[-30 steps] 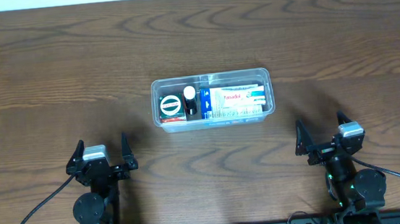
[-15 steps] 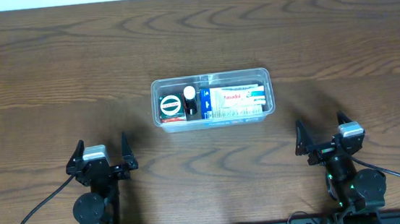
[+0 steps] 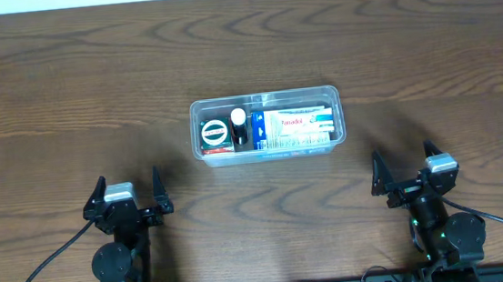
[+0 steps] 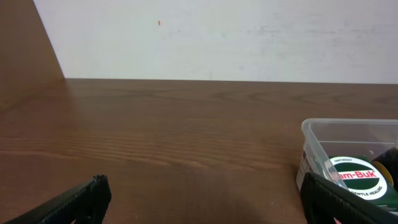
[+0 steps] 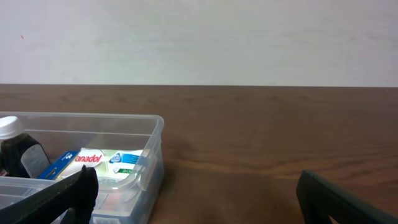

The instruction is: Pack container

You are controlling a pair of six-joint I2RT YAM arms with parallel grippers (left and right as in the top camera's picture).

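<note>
The clear plastic container (image 3: 264,98) sits at the table's middle. It holds a round green-and-white tin (image 3: 215,133), a dark bottle with a white cap (image 3: 238,126) and white-and-blue packets (image 3: 294,126). My left gripper (image 3: 126,194) is open and empty near the front left, well short of the container. My right gripper (image 3: 407,170) is open and empty near the front right. The left wrist view shows the container's corner (image 4: 311,134) with the tin (image 4: 354,176) by the right finger. The right wrist view shows the container (image 5: 152,134), the packets (image 5: 106,163) and open fingers (image 5: 196,196).
Bare brown wooden table (image 3: 65,93) lies all round the container. A white wall (image 4: 217,37) stands behind the table's far edge. Black cables (image 3: 39,269) run from both arm bases at the front edge.
</note>
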